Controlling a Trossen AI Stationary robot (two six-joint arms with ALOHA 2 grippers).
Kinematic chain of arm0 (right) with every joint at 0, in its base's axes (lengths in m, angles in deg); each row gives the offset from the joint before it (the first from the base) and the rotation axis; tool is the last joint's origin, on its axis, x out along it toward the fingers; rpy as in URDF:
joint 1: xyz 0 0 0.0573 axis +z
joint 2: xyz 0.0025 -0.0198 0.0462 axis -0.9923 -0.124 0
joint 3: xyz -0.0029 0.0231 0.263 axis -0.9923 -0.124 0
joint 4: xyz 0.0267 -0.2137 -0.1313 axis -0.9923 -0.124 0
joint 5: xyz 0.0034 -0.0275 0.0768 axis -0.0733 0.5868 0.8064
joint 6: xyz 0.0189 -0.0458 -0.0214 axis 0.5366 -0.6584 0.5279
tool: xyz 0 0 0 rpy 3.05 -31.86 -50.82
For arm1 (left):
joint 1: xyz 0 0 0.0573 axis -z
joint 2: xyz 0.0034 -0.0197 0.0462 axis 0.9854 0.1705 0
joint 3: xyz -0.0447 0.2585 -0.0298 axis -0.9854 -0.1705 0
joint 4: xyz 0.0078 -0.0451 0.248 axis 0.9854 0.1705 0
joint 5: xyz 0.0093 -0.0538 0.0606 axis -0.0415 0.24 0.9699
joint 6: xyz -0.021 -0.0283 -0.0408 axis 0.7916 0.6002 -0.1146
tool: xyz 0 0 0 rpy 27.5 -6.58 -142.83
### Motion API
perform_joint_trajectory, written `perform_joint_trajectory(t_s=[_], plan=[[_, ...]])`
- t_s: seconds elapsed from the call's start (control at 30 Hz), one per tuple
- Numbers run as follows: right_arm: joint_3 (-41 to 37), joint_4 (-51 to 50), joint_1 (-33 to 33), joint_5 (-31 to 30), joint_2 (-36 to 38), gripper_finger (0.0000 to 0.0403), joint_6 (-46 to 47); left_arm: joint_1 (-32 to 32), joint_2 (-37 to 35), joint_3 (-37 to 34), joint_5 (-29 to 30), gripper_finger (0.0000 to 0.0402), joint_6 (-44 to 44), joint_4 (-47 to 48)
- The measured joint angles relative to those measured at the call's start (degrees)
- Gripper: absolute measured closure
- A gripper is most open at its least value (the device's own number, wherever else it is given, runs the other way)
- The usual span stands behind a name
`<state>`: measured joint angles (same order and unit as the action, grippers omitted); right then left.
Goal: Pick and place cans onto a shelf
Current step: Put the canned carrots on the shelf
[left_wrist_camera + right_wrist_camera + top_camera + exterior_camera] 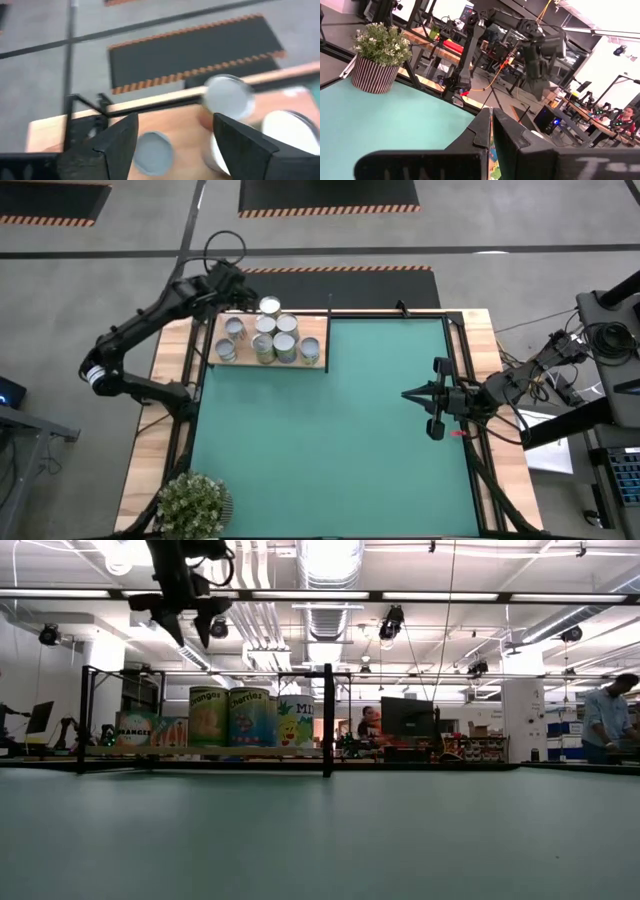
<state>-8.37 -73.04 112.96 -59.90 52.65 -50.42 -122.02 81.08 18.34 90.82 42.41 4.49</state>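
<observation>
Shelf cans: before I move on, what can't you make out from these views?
- Exact can count: in the high view the cans crowd together on the shelf, so some hide others.
- Left wrist view: cans are blurred; one is cut by the picture's edge.
- Left gripper, open, empty: its height above the cans is unclear.

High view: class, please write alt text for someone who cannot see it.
Seen from above, the left gripper hangs over the far left corner of the shelf, which holds a cluster of cans. The right gripper waits, shut, over the green mat.
</observation>
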Motion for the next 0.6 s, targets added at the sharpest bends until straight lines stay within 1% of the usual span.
perform_joint_trajectory(t_s=[0.13,0.3,0.5,0.6], plan=[[0.0,0.0,0.0,0.0,0.0,0.0394,0.1,0.9,0.0,1.3,-4.8,0.0197,-2.4,0.3],[0.0,0.0,0.0,0.0,0.0,0.0394,0.1,1.3,0.0,0.1,-6.1,0.0261,-2.9,1.5],[0.0,0.0,0.0,0.0,0.0,0.0394,0.1,1.3,0.0,-5.1,-10.5,0.0347,-2.9,1.8],[0.0,0.0,0.0,0.0,0.0,0.0394,0.1,1.3,0.0,-8.3,-10.5,0.0383,-2.3,1.7]])
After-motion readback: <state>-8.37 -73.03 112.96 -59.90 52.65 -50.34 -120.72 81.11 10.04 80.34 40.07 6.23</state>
